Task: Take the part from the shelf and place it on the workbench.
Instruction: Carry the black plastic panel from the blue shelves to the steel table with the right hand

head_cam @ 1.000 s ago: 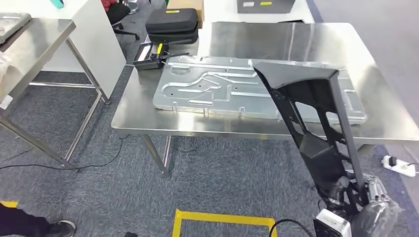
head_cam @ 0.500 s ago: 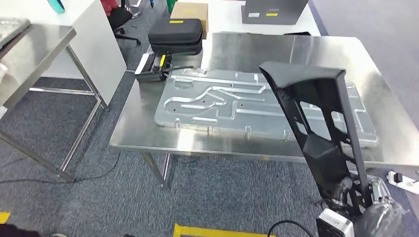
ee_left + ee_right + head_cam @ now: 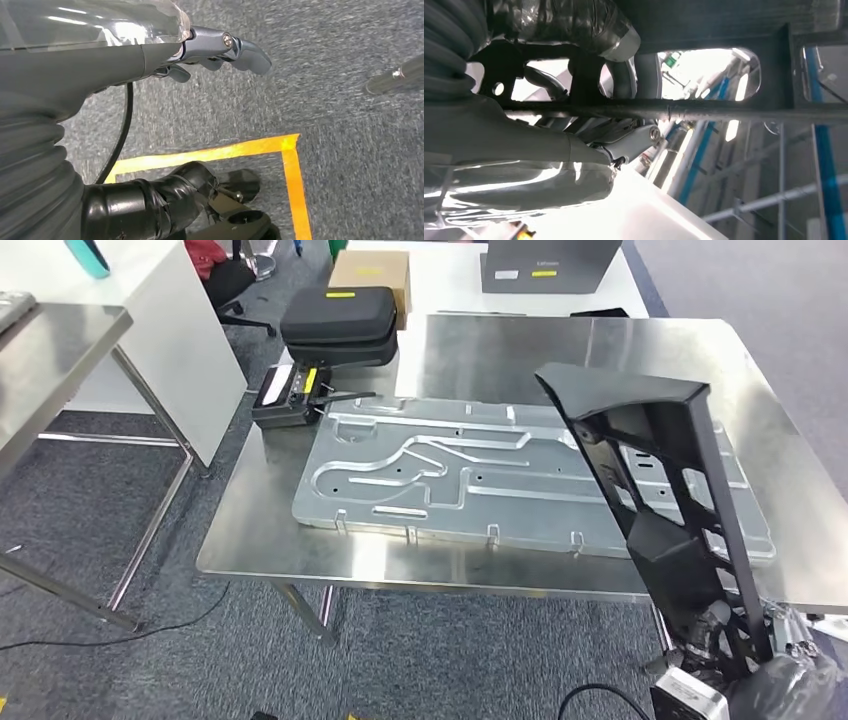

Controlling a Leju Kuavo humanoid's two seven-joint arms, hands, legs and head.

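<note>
In the head view, a long black openwork part (image 3: 650,490) stands tilted over the right front of the steel workbench (image 3: 500,350). My right hand (image 3: 715,635) grips its lower end, below the bench's front edge. The right wrist view shows my right hand (image 3: 624,140) wrapped around a bar of the black part (image 3: 724,112). In the left wrist view, my left hand (image 3: 220,50) hangs over the carpet with its fingers loosely extended, holding nothing.
A large stamped metal plate (image 3: 480,475) covers much of the bench. At the bench's far left corner lie a black case (image 3: 338,315) and a black device with a yellow label (image 3: 290,395). Another steel table (image 3: 60,340) stands left. Yellow floor tape (image 3: 295,180) lies below.
The whole picture has shifted: the camera has come nearer to the workbench, which now looks larger and lower. The black part stays held in my right hand.
</note>
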